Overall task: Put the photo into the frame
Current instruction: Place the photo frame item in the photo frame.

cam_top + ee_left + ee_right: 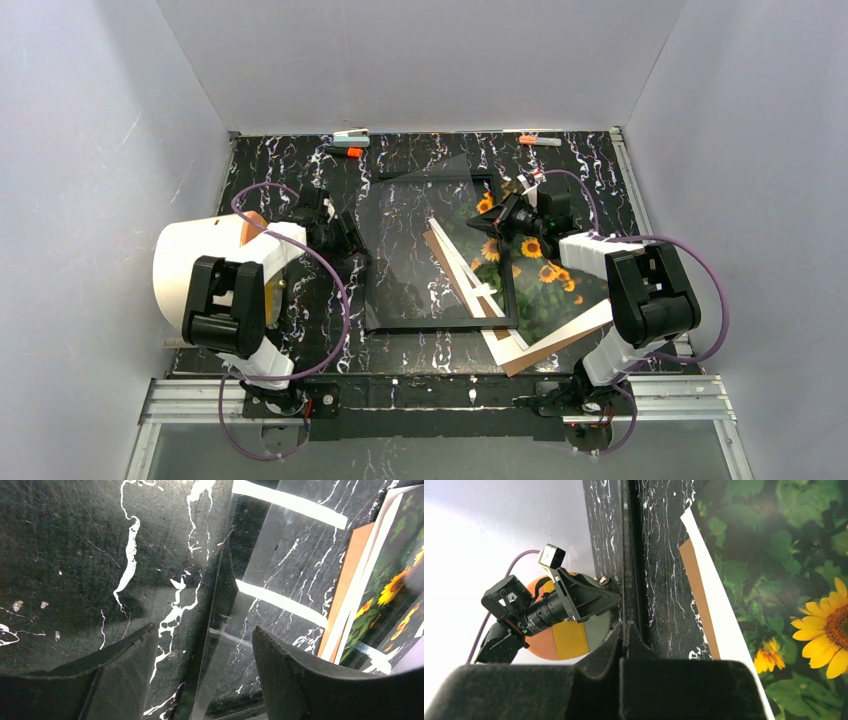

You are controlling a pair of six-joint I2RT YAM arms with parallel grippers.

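The thin black frame (440,325) lies flat mid-table. Its clear pane (420,215) stands tilted above it, right side raised. My right gripper (497,215) is shut on the pane's thin right edge; in the right wrist view the fingers meet on that edge (626,627). My left gripper (350,245) is open at the frame's left side, its fingers either side of the pane's left edge (202,635), not touching it. The sunflower photo (545,275) lies face up on the brown backing board (545,350), right of the frame and overlapping its right bar. It also shows in both wrist views (395,580) (784,580).
A teal-and-white thing, a black-and-orange one and an orange-and-grey one lie at the table's back edge. White walls close in the black marble table (280,160) on three sides. The backing board's corner sticks out past the frame's lower right.
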